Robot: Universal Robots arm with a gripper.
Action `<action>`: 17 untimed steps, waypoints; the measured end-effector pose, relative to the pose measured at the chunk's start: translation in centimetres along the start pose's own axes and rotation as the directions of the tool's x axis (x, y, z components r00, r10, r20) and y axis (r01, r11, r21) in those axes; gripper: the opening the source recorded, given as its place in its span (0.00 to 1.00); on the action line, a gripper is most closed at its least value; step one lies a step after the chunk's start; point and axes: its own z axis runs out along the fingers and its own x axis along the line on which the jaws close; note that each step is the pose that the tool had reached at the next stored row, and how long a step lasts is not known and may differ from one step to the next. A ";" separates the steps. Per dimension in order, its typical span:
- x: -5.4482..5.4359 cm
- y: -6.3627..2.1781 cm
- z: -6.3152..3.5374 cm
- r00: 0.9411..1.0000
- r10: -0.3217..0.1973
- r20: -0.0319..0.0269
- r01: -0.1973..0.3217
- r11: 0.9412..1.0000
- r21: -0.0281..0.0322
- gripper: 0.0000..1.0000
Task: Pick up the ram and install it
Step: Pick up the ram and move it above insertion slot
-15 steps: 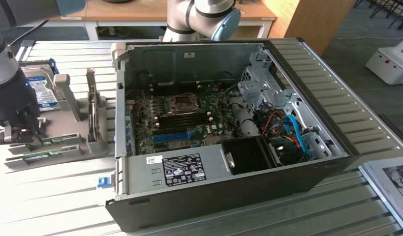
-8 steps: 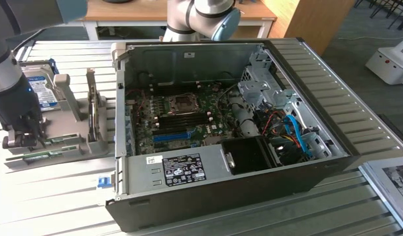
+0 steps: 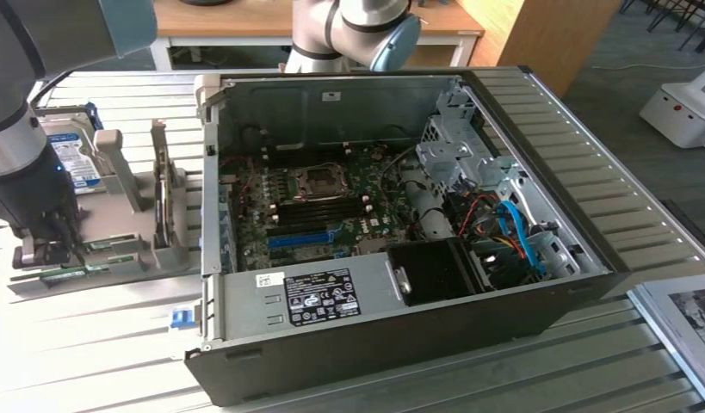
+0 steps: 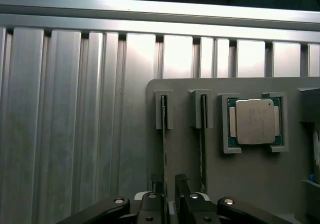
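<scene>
Closest to the wrist camera, the gripper [image 4: 168, 183] is seen lowered over a grey holder [image 4: 240, 174], its two black fingers [image 4: 181, 184] held apart and closed on nothing. Between those fingers the ram [image 4: 164, 134] is seen edge-on, standing upright in a narrow slot of the holder, with a finger on each side of its thin edge; whether either finger touches it cannot be told. Just beside it, a second stick [image 4: 202, 134] is held upright in a parallel slot, and next to that a square processor [image 4: 255, 121] with a silver lid is seated flat in its own recess. Beyond the holder, the ribbed metal table [image 4: 75, 134] is seen. In the exterior view the gripper [image 3: 53, 249] is found at that view's left, down at the holder [image 3: 117, 265], behind which a hard drive [image 3: 71, 155] with a blue label is stood on edge. Farther toward the exterior view's right, well apart from the gripper, an open computer case [image 3: 524, 318] is laid on its side, with the motherboard [image 3: 369, 225] and its blue expansion slot [image 3: 297, 238] exposed.
</scene>
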 end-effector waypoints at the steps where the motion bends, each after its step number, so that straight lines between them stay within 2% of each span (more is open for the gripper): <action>1: 0.0 0.00 0.02 1.000 0.000 0.000 0.000 1.000 0.000 0.24; 17: 0.0 -0.13 0.06 1.000 -0.024 -0.001 0.024 1.000 0.000 0.24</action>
